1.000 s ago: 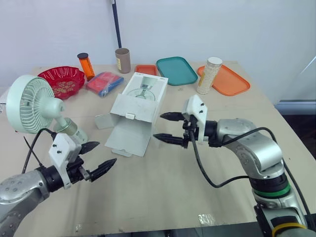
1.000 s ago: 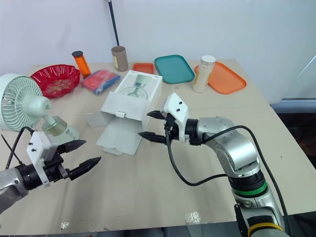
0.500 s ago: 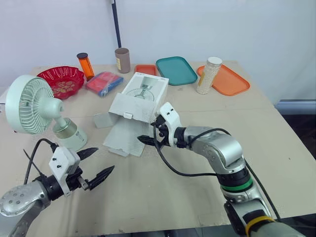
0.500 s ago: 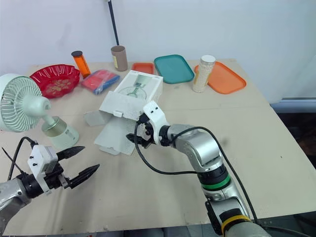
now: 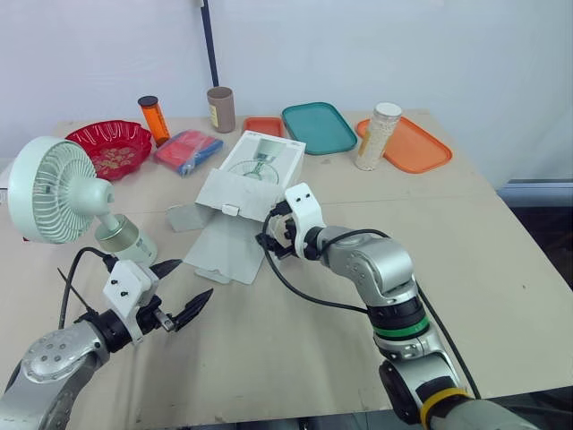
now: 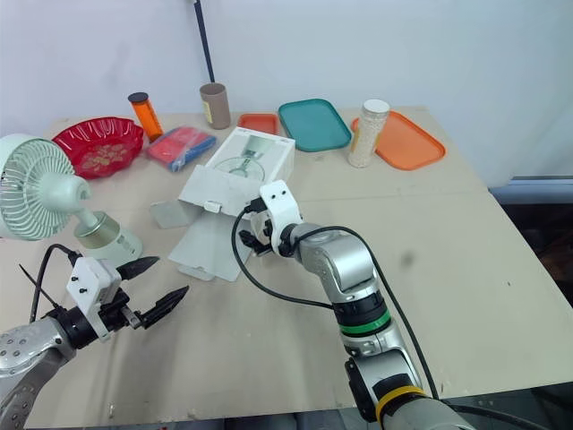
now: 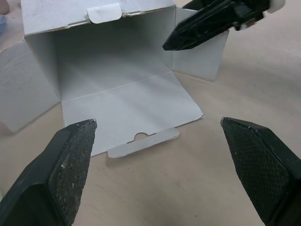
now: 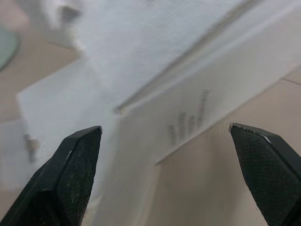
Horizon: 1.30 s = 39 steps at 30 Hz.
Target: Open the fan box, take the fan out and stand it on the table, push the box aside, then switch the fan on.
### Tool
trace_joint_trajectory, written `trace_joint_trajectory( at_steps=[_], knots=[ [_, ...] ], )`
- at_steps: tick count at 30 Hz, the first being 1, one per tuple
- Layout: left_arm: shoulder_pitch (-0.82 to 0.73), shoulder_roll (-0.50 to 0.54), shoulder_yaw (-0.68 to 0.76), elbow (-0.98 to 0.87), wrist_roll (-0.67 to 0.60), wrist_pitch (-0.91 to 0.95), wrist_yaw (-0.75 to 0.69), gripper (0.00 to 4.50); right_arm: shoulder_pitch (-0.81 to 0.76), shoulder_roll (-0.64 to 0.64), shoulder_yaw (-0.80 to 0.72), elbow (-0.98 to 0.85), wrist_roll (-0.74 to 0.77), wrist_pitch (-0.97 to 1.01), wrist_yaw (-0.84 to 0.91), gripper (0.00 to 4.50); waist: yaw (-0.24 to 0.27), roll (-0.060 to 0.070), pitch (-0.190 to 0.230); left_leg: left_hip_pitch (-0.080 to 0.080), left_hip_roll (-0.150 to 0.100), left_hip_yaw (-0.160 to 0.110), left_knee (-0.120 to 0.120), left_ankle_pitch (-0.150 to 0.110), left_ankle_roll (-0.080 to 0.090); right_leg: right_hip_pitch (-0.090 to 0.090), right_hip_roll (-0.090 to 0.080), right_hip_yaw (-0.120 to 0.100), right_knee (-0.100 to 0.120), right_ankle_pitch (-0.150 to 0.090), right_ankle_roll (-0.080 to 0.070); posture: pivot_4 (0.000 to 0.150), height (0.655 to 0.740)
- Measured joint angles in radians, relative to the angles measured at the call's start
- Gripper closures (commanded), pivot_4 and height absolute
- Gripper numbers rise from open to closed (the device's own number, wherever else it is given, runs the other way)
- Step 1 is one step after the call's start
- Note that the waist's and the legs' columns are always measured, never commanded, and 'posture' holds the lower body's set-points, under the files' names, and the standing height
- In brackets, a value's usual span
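I see bare table (image 5: 313,358) in front of the box (image 5: 246,184) and to its right, so a gripper can pass there freely. The lid (image 5: 228,251) lies flat before the box mouth, and a flap (image 5: 182,218) spreads to the left. The right gripper (image 5: 269,240), fingers spread, takes the box's right front corner. Left of the box stands the fan (image 5: 54,190), with an open gap between. The left gripper (image 5: 192,278), fingers spread, is in front of the box, left of the lid. Behind the box a packet (image 5: 190,150), a small tray (image 5: 264,126) and a teal tray (image 5: 320,127) lie near, so there is little room.
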Motion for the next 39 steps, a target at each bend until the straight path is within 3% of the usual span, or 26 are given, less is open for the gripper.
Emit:
trace_joint_trajectory(
  at_steps=[3,6,13,15,26,33,34,39],
  knots=[
    [0.008,-0.005,-0.002,0.0,0.013,0.0,0.006,0.0,-0.007,0.035,-0.055,0.035,-0.019,-0.019,-0.053,0.05,0.0,0.0,0.0,0.0,0.0,0.0,0.0,0.0,0.0,0.0,0.0,0.0,0.0,0.0,0.0,0.15,0.74],
    [0.019,-0.012,-0.006,0.0,0.015,0.0,0.013,0.0,-0.008,0.043,-0.077,0.054,-0.035,-0.034,-0.086,0.7,0.0,0.0,0.0,0.0,0.0,0.0,0.0,0.0,0.0,0.0,0.0,0.0,0.0,0.0,0.0,0.15,0.74],
    [0.079,-0.045,-0.025,0.047,0.055,-0.046,0.005,0.0,-0.007,0.048,-0.126,0.074,-0.059,-0.052,-0.138,3.76,0.0,0.0,0.0,0.0,0.0,0.0,0.0,0.0,0.0,0.0,0.0,0.0,0.0,0.0,0.0,0.15,0.74],
    [0.084,-0.047,-0.029,0.054,0.063,-0.057,-0.005,0.0,-0.007,0.05,-0.129,0.074,-0.06,-0.055,-0.139,4.42,0.0,0.0,0.0,0.0,0.0,0.0,0.0,0.0,0.0,0.0,0.0,0.0,0.0,0.0,0.0,0.15,0.74],
    [0.082,-0.068,-0.058,0.14,0.107,-0.137,-0.036,0.0,0.012,0.023,-0.136,0.053,-0.074,-0.067,-0.137,4.42,0.0,0.0,0.0,0.0,0.0,0.0,0.0,0.0,0.0,0.0,0.0,0.0,0.0,0.0,0.0,0.15,0.74],
    [0.039,-0.066,-0.086,0.213,0.12,-0.162,-0.083,0.0,0.17,-0.088,-0.209,-0.204,-0.074,0.051,-0.139,4.42,0.004,0.001,-0.001,-0.001,-0.001,-0.002,0.0,-0.001,0.001,0.001,-0.001,-0.002,-0.001,-0.001,0.0,0.15,0.74],
    [0.009,-0.068,-0.116,0.248,0.124,-0.169,-0.102,0.0,0.252,-0.103,-0.273,-0.321,-0.073,0.115,-0.143,4.42,0.005,0.003,-0.001,-0.001,-0.001,-0.002,0.0,-0.001,0.001,0.001,-0.001,-0.002,-0.001,-0.001,0.001,0.15,0.74],
    [-0.071,-0.069,-0.154,0.313,0.125,-0.181,-0.139,0.0,0.367,-0.123,-0.432,-0.489,-0.09,0.22,-0.169,4.42,0.003,0.004,-0.002,-0.001,-0.001,-0.002,0.0,0.0,0.002,0.002,-0.001,-0.002,-0.001,-0.001,0.001,0.15,0.74]
  ],
)
